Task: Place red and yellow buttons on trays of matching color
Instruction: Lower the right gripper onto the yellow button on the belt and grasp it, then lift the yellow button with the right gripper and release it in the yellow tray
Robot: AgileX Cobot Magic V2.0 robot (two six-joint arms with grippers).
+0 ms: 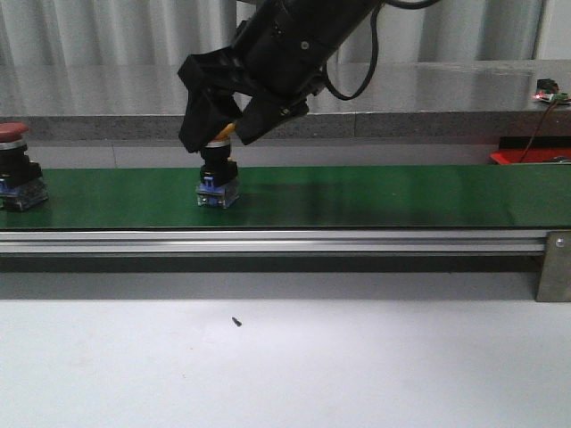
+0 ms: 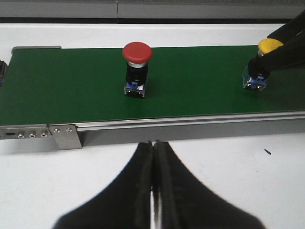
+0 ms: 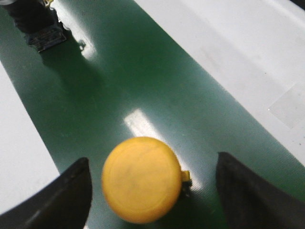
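Note:
A yellow button [image 1: 219, 183] stands on the green belt [image 1: 375, 196], with its round yellow cap [image 3: 141, 179] between the fingers of my right gripper [image 3: 152, 191]. That gripper [image 1: 223, 135] is open; there is a gap on each side of the cap. A red button [image 2: 137, 64] stands upright farther along the belt, at the far left in the front view [image 1: 18, 169]. My left gripper [image 2: 155, 143] is shut and empty, hovering over the white table just in front of the belt. A flat red piece [image 1: 526, 153], possibly the red tray, shows at back right. The yellow tray is out of view.
The belt runs across the table on an aluminium rail [image 1: 268, 241] with a bracket [image 1: 553, 266] at its right end. A grey ledge [image 1: 428, 125] runs behind the belt. White tabletop [image 1: 285, 366] lies in front.

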